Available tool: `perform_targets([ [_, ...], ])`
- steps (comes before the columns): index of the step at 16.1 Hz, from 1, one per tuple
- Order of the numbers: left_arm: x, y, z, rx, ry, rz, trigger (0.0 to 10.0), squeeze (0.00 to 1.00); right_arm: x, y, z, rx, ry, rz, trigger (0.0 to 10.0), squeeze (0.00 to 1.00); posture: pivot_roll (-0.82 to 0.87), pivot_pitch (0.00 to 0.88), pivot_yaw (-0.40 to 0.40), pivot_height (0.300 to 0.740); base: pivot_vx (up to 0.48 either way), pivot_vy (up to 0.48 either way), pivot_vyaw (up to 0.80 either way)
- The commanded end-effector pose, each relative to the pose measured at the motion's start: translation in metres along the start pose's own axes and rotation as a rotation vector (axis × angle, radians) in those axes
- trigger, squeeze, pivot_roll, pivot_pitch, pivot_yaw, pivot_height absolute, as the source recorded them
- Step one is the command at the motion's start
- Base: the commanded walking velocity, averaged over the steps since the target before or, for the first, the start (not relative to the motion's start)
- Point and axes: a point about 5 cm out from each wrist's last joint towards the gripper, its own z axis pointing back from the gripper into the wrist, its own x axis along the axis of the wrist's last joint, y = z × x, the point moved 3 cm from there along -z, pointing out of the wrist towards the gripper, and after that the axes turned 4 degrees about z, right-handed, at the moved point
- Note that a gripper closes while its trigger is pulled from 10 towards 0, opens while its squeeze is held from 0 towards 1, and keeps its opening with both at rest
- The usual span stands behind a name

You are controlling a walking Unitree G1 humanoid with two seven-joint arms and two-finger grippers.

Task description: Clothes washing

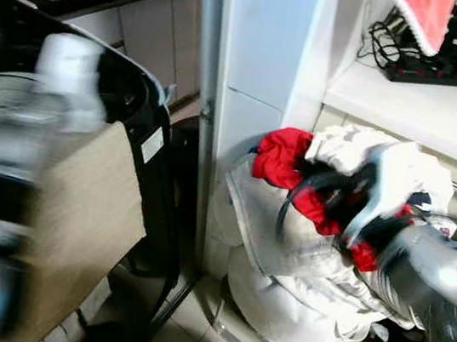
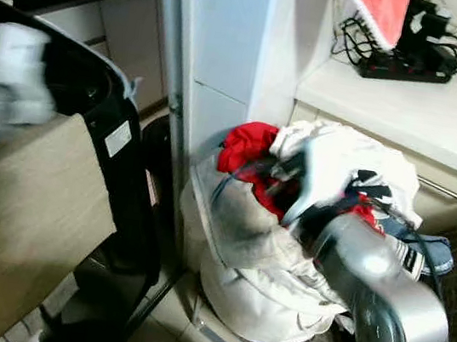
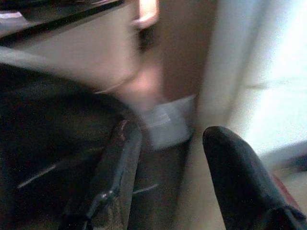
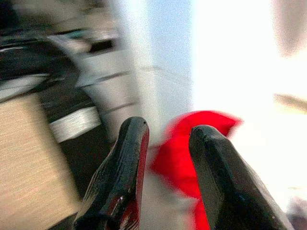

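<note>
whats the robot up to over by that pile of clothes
It is doing laundry. The right gripper reaches over the white laundry bag on the floor, jaws open and aimed at a red garment on top of the heap. The left gripper, also open, sits over by the black washing machine. Nothing is lifted yet.

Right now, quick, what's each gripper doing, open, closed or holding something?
Left gripper: open, holding nothing.
Right gripper: open, empty, at the red garment on the laundry pile.
</note>
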Motion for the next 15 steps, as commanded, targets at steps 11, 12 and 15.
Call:
perform_targets([
  [11,-0.052,-0.139,0.013,-0.427,0.016,-0.052,10.0,0.0,-0.062,-0.065,-0.002,-0.14,0.365,0.072,10.0,1.0,-0.13,0.0,0.071,0.74,0.0,0.0,0.0],
  [12,-0.057,-0.149,0.023,-0.512,0.029,-0.071,10.0,0.0,-0.071,-0.066,-0.001,-0.115,0.412,0.087,10.0,1.0,-0.13,0.0,0.071,0.74,0.0,0.0,0.0],
  [15,-0.065,-0.172,0.046,-0.696,0.042,-0.144,10.0,0.0,-0.085,-0.071,-0.005,-0.12,0.453,0.16,10.0,1.0,-0.12,0.0,0.067,0.74,0.0,0.0,0.0],
])
